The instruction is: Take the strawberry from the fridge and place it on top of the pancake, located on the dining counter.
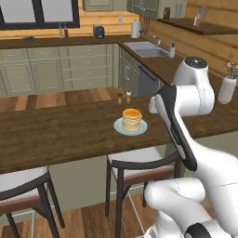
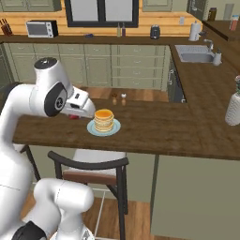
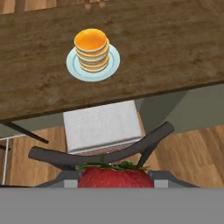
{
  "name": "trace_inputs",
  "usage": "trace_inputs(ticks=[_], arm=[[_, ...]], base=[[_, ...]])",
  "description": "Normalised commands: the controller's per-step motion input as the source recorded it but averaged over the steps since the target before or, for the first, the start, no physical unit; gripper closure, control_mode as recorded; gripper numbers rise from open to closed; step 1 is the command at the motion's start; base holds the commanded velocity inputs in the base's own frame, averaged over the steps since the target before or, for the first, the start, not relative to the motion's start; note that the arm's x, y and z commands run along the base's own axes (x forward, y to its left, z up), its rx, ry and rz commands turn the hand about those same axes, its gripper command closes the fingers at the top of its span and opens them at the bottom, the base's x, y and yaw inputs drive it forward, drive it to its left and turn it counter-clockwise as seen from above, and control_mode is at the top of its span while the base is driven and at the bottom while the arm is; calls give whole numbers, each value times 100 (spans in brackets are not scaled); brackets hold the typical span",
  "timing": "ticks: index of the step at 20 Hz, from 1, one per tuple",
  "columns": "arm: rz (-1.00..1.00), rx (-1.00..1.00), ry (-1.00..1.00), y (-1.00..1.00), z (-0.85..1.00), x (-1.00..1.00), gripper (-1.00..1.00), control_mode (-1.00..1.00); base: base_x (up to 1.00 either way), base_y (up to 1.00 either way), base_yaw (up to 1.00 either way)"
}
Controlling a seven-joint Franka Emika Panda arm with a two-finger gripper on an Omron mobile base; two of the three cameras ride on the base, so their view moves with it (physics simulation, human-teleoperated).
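The bright red strawberry (image 3: pixel 114 176) with green leaves sits between my fingertips at the bottom of the hand view, and my gripper (image 3: pixel 115 180) is shut on it. In the right base view the strawberry (image 2: pixel 72 116) peeks out red under my hand, just left of the pancake. The pancake (image 3: pixel 91 47) is a golden stack on a light blue plate (image 3: pixel 114 65) on the dark wood dining counter (image 3: pixel 175 43). I hold the berry above a stool, short of the counter's near edge. The pancake (image 1: pixel 131 119) (image 2: pixel 103 120) stands mid-counter. The fridge is out of view.
A dark-framed stool (image 3: pixel 101 127) with a pale seat stands under my hand, tucked to the counter. Two small shakers (image 2: pixel 118 98) stand at the counter's far edge behind the plate. A white vase (image 2: pixel 233 108) stands at the right end. A sink (image 1: pixel 146 49) lies in the back worktop.
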Motion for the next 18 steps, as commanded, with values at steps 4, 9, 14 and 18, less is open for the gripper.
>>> trace_inputs(ticks=[4, 9, 14, 18], arm=[[0, -1, 0, 19, 4, 100, 100, -100], [3, 1, 11, 6, -22, 100, 100, -100], [0, 1, 29, 0, -36, 100, 100, -100], [0, 0, 29, 0, -38, 100, 100, -100]], base=[[0, 0, 0], [0, 0, 0], [0, 0, 0], [0, 0, 0]])
